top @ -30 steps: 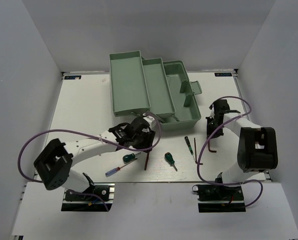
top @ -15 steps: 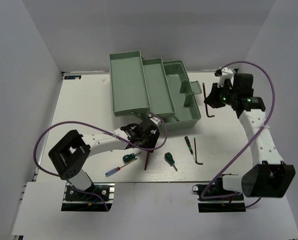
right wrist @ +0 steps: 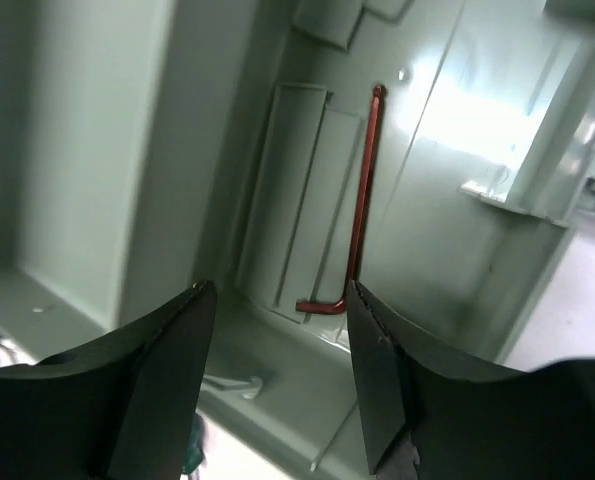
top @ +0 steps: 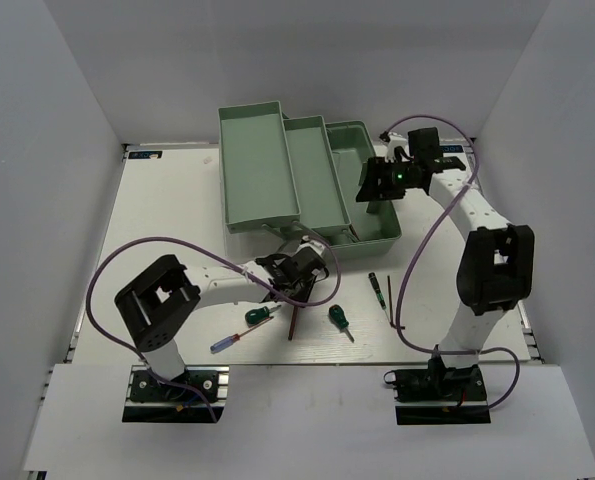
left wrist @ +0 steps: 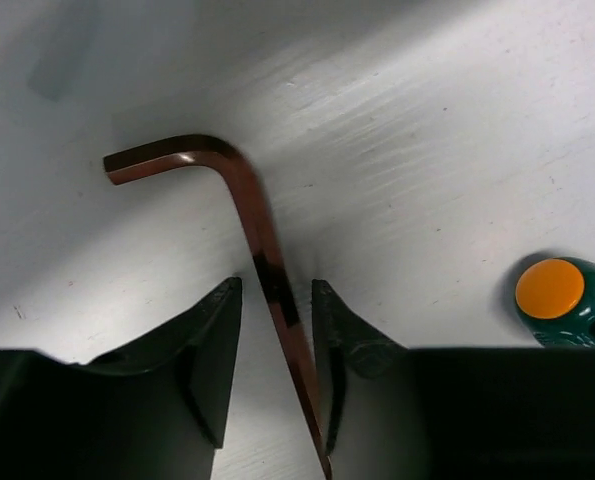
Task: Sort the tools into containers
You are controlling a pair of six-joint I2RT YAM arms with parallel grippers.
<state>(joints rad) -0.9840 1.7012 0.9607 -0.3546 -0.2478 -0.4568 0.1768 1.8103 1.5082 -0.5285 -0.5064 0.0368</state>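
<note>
The mint-green toolbox point(top: 277, 170) stands open at the back of the table. My right gripper point(top: 373, 182) hangs over its deep bin, open point(right wrist: 277, 300) and holding nothing. A dark hex key point(right wrist: 362, 190) lies loose against the bin's inner wall point(right wrist: 107, 150). My left gripper point(top: 299, 284) is low on the table in front of the box. Its jaws point(left wrist: 275, 300) straddle the long shaft of another hex key point(left wrist: 252, 215) point(top: 292, 322) flat on the table. The right finger is close against the shaft and a gap shows on the left side.
In front of the box lie a stubby green screwdriver point(top: 260, 314), a blue and red one point(top: 232, 340), a second green one point(top: 339, 318), a thin black-green one point(top: 377, 288) and a third hex key point(top: 395, 312). An orange-capped green handle point(left wrist: 562, 300) lies right of my left jaws.
My right arm swung from beside the box to above its bin, opened, and the hex key it carried now lies inside. My left jaws have narrowed around the hex key on the table.
</note>
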